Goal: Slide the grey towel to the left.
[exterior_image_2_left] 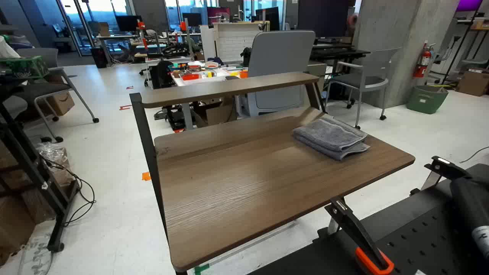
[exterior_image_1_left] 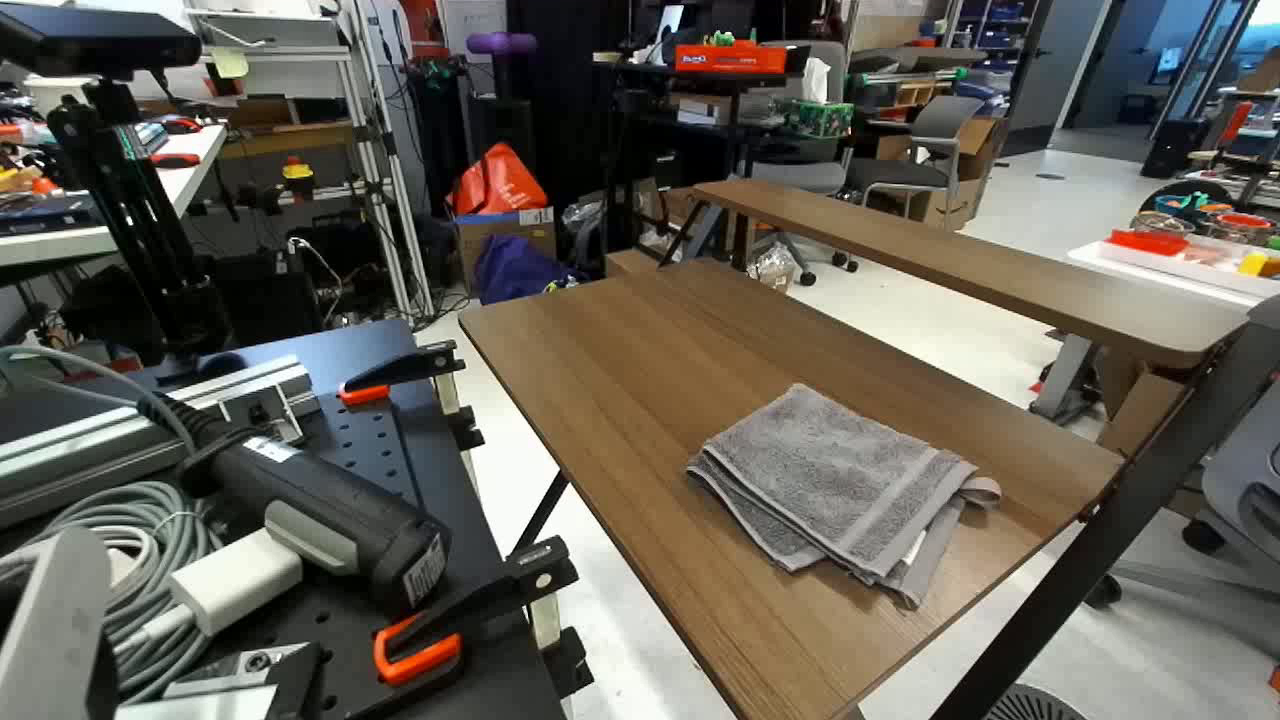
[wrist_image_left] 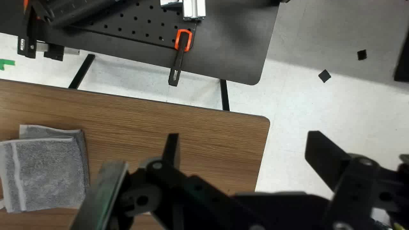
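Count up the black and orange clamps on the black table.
2. In an exterior view, the far clamp and the near clamp both sit on the edge of the black table that faces the wooden table. Others may be hidden.

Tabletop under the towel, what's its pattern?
Brown wood grain with darker streaks; the tabletop shows best in the wrist view.

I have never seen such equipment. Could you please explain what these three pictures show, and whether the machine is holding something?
This is one robot arm with a two-fingered Robotiq gripper. Two pictures come from cameras standing outside the robot; the third comes from a camera on its wrist, looking down past the gripper's dark fingers. On the brown wood-grain table lies a folded grey towel, seen in all three pictures. Nothing is held: the gripper is open, away from the towel.
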